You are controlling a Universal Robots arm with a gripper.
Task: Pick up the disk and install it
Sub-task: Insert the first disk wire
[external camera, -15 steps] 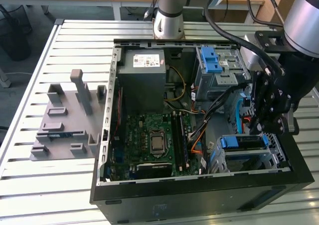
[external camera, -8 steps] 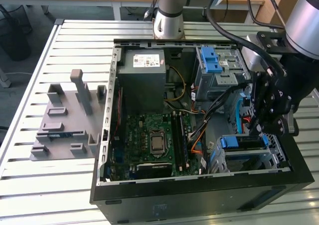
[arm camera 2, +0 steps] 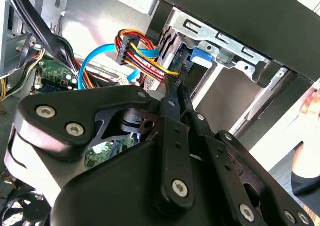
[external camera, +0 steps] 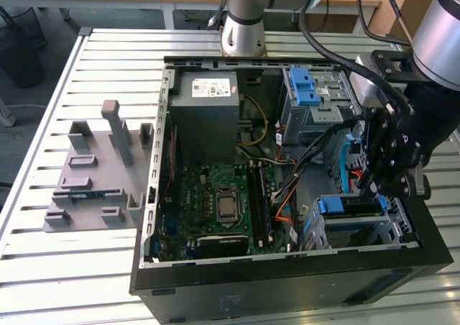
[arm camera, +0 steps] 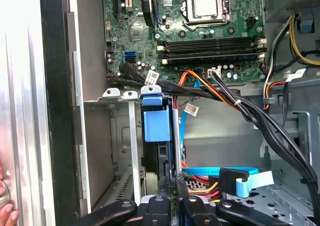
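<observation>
Blue-bracketed disk (arm camera: 159,136) seated in drive bay (arm camera: 115,136), hand (arm camera: 172,186) at its end

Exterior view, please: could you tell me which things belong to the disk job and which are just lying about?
Job: disk, gripper, lower cage.
Lying about: grey fixture, power supply, motherboard, cables.

My slatted metal table (external camera: 43,267): open computer case (external camera: 287,282) centre-right of frame, grey plastic fixture (external camera: 93,177) at left.
</observation>
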